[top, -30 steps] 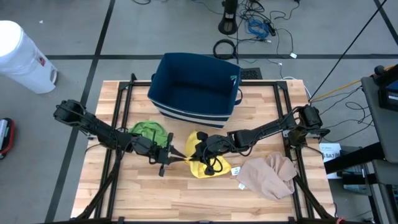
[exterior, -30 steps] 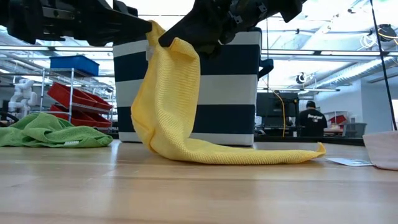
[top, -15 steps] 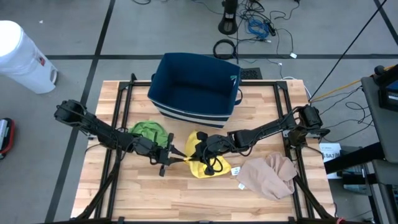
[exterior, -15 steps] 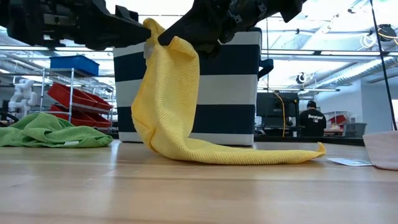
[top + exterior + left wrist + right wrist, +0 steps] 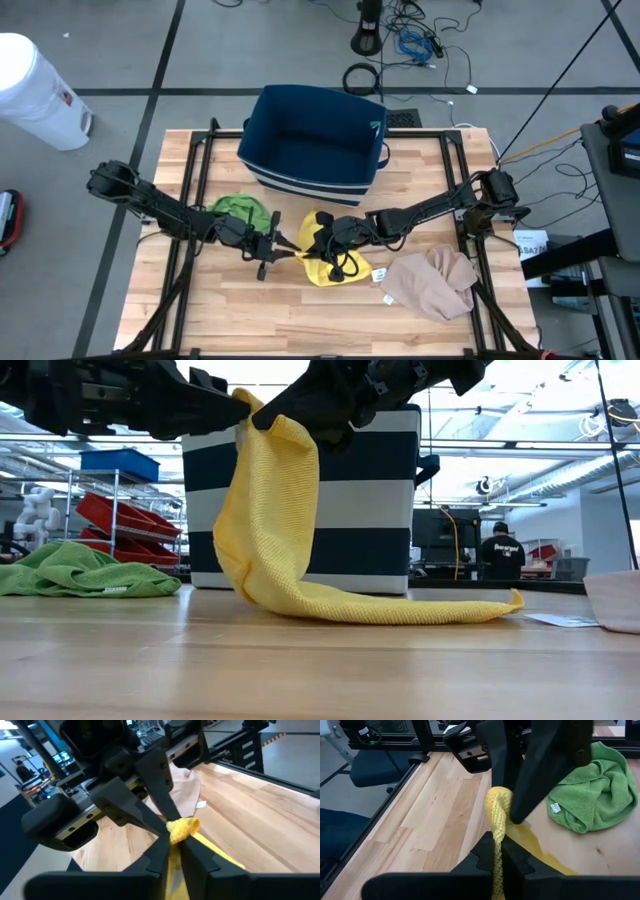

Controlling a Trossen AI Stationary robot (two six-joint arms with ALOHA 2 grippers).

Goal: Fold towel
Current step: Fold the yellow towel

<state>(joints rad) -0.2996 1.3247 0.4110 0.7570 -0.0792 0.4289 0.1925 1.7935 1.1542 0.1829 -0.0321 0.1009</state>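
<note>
Broadly, a wooden slatted tabletop (image 5: 300, 320) carries everything. At the middle of its far edge stands a large navy fabric basket with white stripes (image 5: 312, 135), open at the top. Toward the near right corner lies a crumpled beige cloth (image 5: 435, 283), and left of the centre, just in front of the basket, a bunched green microfibre towel (image 5: 240, 209) rests flat on the wood.

Between those two cloths, near the middle of the tabletop, is the yellow microfibre towel (image 5: 265, 520). Its upper end is lifted clear of the wood and hangs down in a loose drape, while its lower part trails along the surface toward the right edge, ending in a thin corner.

Both dark arms reach inward from the tabletop's side edges and meet over this towel. The right gripper (image 5: 495, 851) has its fingers pressed together on the raised bunch of yellow fabric, which passes between them. The left gripper (image 5: 172, 854) comes at the same bunch from the opposite side, its fingers nearly closed with the yellow fabric pinched between their tips.

A person in dark clothing (image 5: 497, 547) stands far back in the room beyond the table.
</note>
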